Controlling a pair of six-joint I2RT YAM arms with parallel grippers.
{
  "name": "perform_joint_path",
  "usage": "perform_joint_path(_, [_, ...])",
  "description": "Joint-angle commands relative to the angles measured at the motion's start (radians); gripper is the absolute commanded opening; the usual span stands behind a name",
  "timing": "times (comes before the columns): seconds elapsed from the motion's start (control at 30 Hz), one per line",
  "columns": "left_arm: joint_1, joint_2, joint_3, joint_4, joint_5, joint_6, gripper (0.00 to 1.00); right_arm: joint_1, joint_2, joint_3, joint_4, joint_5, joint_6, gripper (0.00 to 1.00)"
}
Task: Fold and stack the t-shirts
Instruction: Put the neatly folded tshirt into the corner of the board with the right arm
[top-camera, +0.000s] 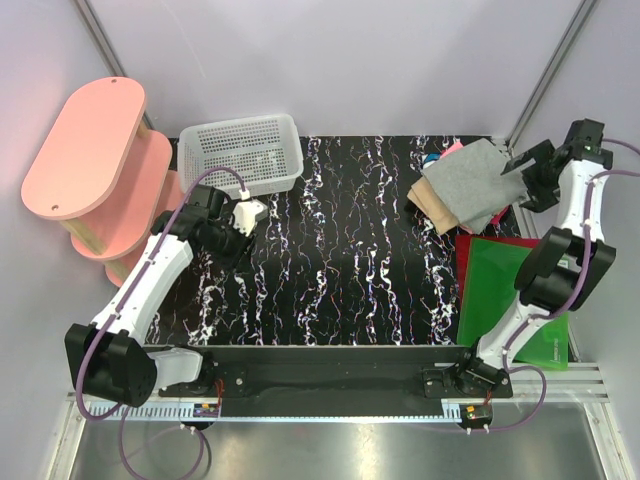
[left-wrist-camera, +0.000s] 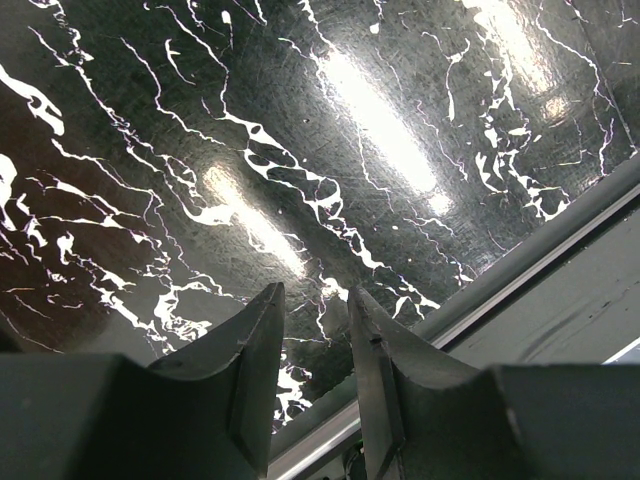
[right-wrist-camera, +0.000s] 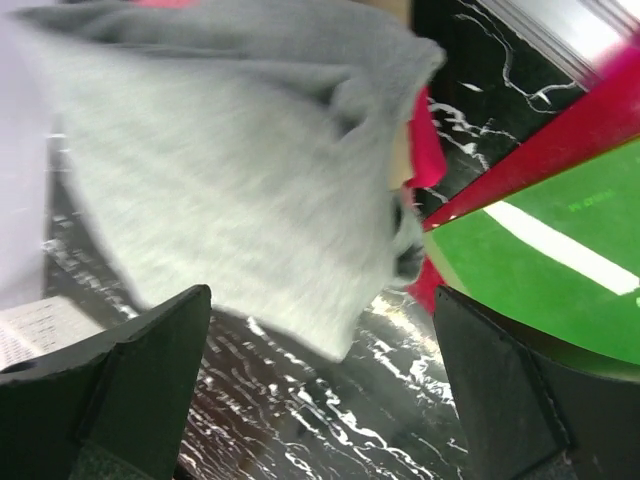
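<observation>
Grey t-shirt lies atop tan t-shirt; right gripper gapes wide, empty; left gripper barely parted, empty.

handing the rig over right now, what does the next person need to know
Grippers: the left gripper hangs over the table, jaws slightly apart, empty. The right gripper has its jaws wide open at the grey t-shirt, gripping nothing.
Things: grey t-shirt lies on the tan t-shirt, far right; pink and blue cloth peeks out behind.
Done: grey stacked on tan.
Left: probably tidy the grey fold.
</observation>
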Motion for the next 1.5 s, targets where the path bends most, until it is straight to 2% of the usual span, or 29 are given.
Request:
perform_joint_path(0.0, [0.005,-0.029,-0.004,0.019,0.042,0.003,0.37,-0.003,-0.145,0.091,-0.020,-0.092,0.012,1.00])
perform_joint_path(0.1, [0.005,-0.024,0.010,0.017,0.048,-0.003,0.37,0.000,-0.131,0.088,0.068,-0.290,0.070,1.00])
perform_joint_path(0.2, [0.005,-0.012,0.022,0.017,0.045,-0.009,0.37,0.030,-0.061,0.108,0.161,-0.387,0.113,1.00])
perform_joint_path(0.47, [0.022,0.028,0.036,0.026,0.044,-0.014,0.38,0.093,0.315,0.345,0.232,-0.448,0.116,1.00])
perform_joint_path(0.6, [0.036,0.059,0.048,0.031,0.051,-0.014,0.38,0.099,0.509,0.448,0.181,-0.394,0.076,1.00])
perform_joint_path(0.7, [0.045,0.083,0.056,0.032,0.067,-0.013,0.38,0.101,0.586,0.481,0.135,-0.347,0.035,1.00])
perform_joint_path(0.9, [0.053,0.113,0.050,0.040,0.087,-0.011,0.38,0.127,0.530,0.496,0.118,-0.339,0.016,1.00])
perform_joint_path(1.07, [0.053,0.108,0.056,0.040,0.101,-0.017,0.38,0.159,0.450,0.624,0.108,-0.365,0.038,1.00])
perform_joint_path(1.23, [0.053,0.096,0.058,0.039,0.099,-0.022,0.38,0.184,0.494,0.744,0.098,-0.421,0.081,1.00])
perform_joint_path(1.47, [0.053,0.082,0.050,0.036,0.087,-0.025,0.38,0.193,0.583,0.686,0.097,-0.408,0.061,1.00])
